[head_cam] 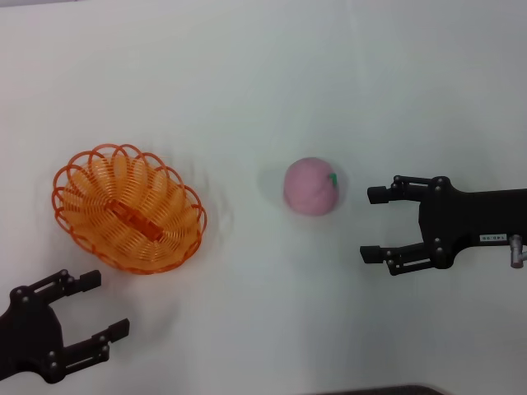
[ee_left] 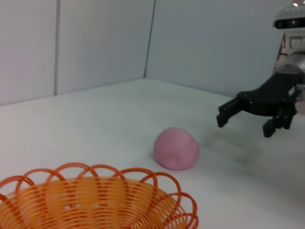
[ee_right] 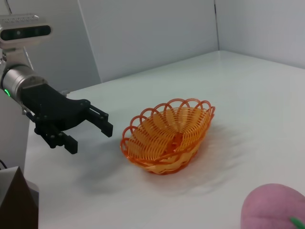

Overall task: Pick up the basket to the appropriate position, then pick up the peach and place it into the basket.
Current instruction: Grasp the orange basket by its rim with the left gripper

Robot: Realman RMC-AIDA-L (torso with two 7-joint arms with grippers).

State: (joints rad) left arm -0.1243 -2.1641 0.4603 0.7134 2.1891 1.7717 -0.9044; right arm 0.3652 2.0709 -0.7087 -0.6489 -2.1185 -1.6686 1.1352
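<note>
The orange looped-wire basket (head_cam: 128, 210) sits on the white table at the left; it also shows in the left wrist view (ee_left: 95, 200) and the right wrist view (ee_right: 167, 136). The pink peach (head_cam: 311, 186) with a green leaf mark lies in the middle, right of the basket; it also shows in the left wrist view (ee_left: 176, 148) and the right wrist view (ee_right: 274, 207). My left gripper (head_cam: 105, 304) is open and empty, just in front of the basket. My right gripper (head_cam: 372, 224) is open and empty, a short way right of the peach, fingers toward it.
The white table (head_cam: 247, 82) stretches far behind both objects. Pale walls stand beyond the table's edges (ee_left: 100, 38). A dark edge (head_cam: 370, 390) shows at the table's front.
</note>
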